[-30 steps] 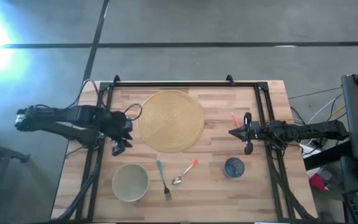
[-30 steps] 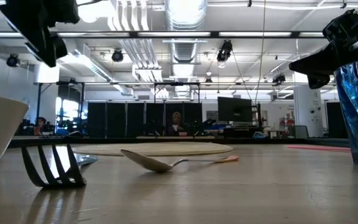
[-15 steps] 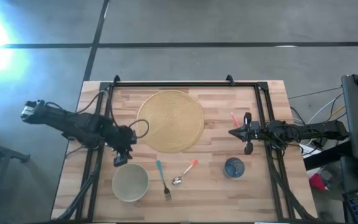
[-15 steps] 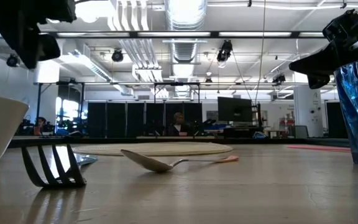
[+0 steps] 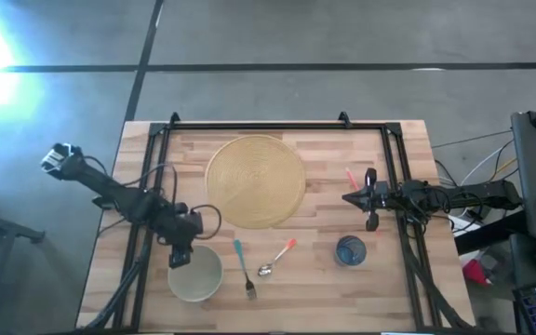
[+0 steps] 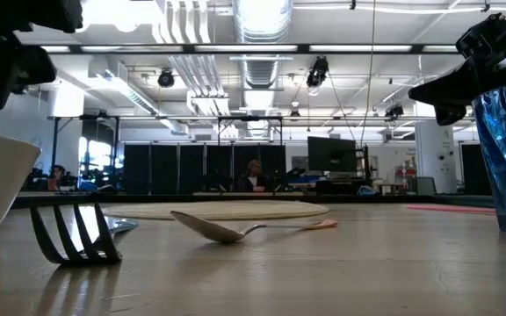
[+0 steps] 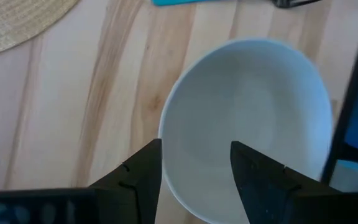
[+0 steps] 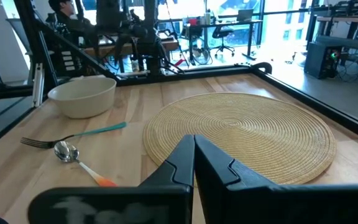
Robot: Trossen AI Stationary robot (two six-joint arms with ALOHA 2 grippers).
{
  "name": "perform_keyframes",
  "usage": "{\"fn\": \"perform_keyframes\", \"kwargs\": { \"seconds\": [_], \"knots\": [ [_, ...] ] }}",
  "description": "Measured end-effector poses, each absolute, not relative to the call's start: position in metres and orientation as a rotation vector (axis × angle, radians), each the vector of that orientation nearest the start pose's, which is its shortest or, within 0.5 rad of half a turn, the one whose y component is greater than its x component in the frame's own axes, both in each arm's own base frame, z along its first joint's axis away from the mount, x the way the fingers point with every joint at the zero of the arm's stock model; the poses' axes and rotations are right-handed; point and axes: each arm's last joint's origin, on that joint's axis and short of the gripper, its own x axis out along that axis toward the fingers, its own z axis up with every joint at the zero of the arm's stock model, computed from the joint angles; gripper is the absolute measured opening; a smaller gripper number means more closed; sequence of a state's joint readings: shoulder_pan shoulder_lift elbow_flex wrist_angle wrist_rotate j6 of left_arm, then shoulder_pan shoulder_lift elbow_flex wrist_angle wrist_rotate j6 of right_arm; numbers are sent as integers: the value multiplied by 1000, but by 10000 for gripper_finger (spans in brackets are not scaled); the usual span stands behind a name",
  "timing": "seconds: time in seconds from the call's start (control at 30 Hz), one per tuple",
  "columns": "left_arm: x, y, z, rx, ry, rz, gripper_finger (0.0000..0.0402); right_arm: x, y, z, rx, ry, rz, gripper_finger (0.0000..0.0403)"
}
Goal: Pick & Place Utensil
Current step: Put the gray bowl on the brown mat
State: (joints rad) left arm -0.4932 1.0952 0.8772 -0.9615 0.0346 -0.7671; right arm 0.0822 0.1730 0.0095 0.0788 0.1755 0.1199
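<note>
Left gripper: fingers apart, empty, over bowl rim. Right gripper: fingers closed, empty, beside mat. Fork, spoon: on table between bowl and cup.

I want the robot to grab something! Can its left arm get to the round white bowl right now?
Probably yes. The left gripper hangs open right over the rim of the round white bowl, nothing lies between them, and the teal-handled fork sits off to the side.
</note>
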Motion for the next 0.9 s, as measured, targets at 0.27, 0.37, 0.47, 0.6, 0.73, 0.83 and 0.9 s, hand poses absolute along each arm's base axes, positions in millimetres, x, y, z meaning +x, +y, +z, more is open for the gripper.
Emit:
{"fn": "perform_keyframes", "kwargs": {
  "seconds": [0.27,0.37,0.47,0.6,0.73,0.83,0.9],
  "knots": [
    [174,-99,240,-324,1298,61,181,107,4,160,109,79,-98,8],
    [177,-101,235,-309,1323,76,181,107,4,160,109,78,-98,8],
    [180,-103,229,-296,1347,88,181,107,4,160,109,78,-98,8],
    [184,-105,223,-281,1374,103,181,107,4,160,109,78,-98,8],
    [188,-107,216,-271,1392,113,181,107,4,160,109,79,-98,8],
    [189,-108,208,-261,1419,133,181,107,4,160,109,78,-98,8],
    [190,-109,204,-254,1434,142,181,107,4,160,109,79,-98,8]
  ]
}}
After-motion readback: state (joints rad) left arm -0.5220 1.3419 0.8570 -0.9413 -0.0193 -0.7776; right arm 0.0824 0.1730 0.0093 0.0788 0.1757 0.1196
